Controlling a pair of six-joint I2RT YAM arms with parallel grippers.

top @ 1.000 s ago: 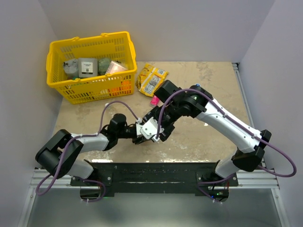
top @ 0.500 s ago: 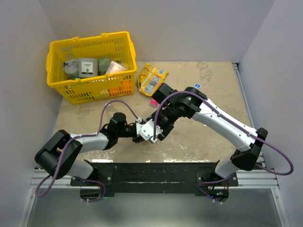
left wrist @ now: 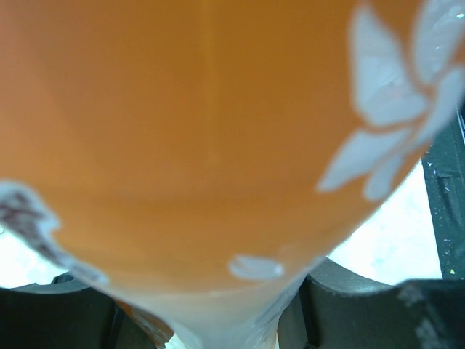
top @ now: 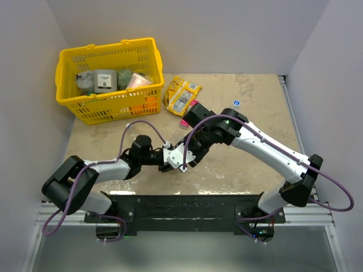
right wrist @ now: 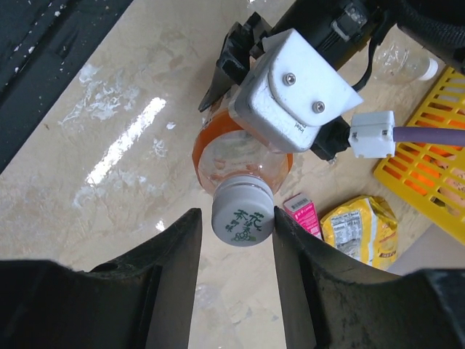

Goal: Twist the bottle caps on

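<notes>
Left claw (top: pixel 169 163) is clamped on the orange bottle (right wrist: pixel 245 154). Right claw (right wrist: pixel 237 222) has its fingers either side of the bottle's whitish cap (right wrist: pixel 244 217); I cannot tell whether they grip it.

Two robot arms are in view: one left arm (top: pixel 108 170) and one right arm (top: pixel 266 144).

Two bottles can be seen: one orange bottle (right wrist: pixel 240 156) and one clear bottle (right wrist: pixel 403 62).

There are three caps: two whitish caps (right wrist: pixel 243 218) and one blue cap (top: pixel 236 102).

There is one yellow basket (top: pixel 113 110). It holds several items, packed too closely to count with certainty.

Two packets are visible: one yellow snack packet (top: pixel 181 95) and one small pink packet (right wrist: pixel 304 216).

All of this is on one table (top: pixel 255 85).
</notes>
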